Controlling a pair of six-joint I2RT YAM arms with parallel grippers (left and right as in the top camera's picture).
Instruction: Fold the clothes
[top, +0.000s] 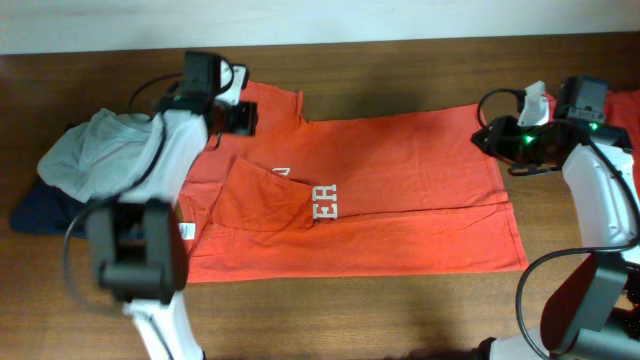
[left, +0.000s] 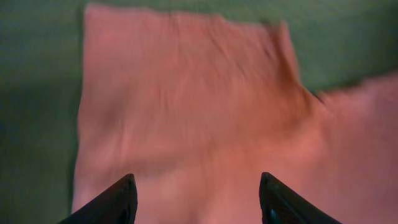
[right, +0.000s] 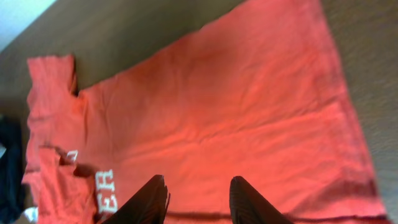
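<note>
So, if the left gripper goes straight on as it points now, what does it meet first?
Most likely the orange-red T-shirt: only its fabric lies ahead of the open left gripper, though depth is unclear.

Table (top: 400, 310) open before the shirt (top: 400, 170); grey heap (top: 95, 150) (left) blocks

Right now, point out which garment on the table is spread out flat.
The orange-red T-shirt in the middle, with white lettering. The grey garment and the dark blue one lie bunched together in a heap beside it.
</note>
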